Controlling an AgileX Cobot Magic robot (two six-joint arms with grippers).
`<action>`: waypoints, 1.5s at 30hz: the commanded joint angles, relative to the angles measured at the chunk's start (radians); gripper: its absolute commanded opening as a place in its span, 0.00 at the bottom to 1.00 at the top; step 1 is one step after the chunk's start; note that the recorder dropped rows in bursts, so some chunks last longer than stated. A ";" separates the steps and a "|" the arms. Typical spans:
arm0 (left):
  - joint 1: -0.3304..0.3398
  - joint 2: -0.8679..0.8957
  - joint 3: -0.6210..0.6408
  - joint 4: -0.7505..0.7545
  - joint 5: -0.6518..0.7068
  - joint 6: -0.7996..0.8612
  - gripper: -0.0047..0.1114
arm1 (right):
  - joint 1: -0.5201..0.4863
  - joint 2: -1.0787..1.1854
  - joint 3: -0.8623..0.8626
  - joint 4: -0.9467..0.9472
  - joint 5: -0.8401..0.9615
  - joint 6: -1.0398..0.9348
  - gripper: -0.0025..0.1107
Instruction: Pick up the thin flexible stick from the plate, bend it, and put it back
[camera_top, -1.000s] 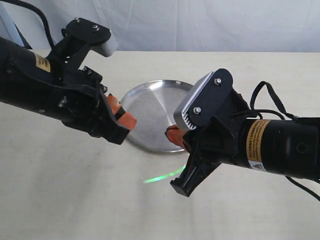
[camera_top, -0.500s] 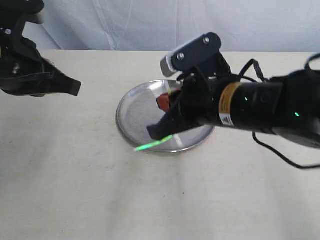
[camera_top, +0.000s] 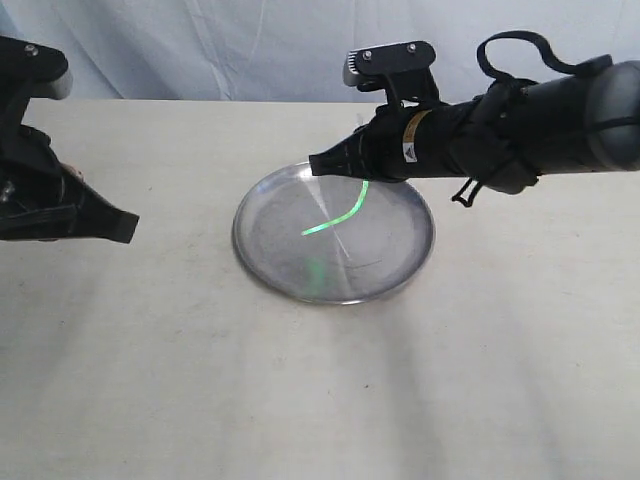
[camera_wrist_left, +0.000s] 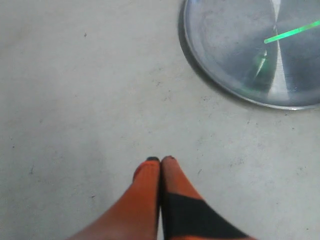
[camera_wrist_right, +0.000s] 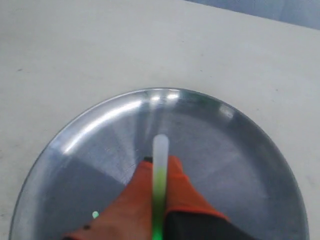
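Cream worktop (camera_top: 300, 400) fills your near side. At left, your left jaws are pressed together over the worktop, well apart from the plate (camera_top: 243, 250). That plate, brushed steel, sits mid-scene and carries a green reflection. Over its far half, your right jaws are clamped on the thin flexible stick (camera_top: 345, 212), which is glowing green and curved. Its free end points toward the plate's centre; you cannot tell whether it touches.
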 joint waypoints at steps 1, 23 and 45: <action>0.004 -0.011 0.009 -0.005 -0.004 -0.011 0.04 | -0.040 0.081 -0.049 0.136 -0.024 -0.001 0.01; 0.004 -0.011 0.009 -0.010 -0.039 -0.011 0.04 | -0.040 0.187 -0.098 0.349 0.087 -0.006 0.42; 0.004 -0.366 0.011 0.025 -0.166 -0.086 0.04 | -0.040 -0.524 0.019 -0.065 0.653 0.000 0.02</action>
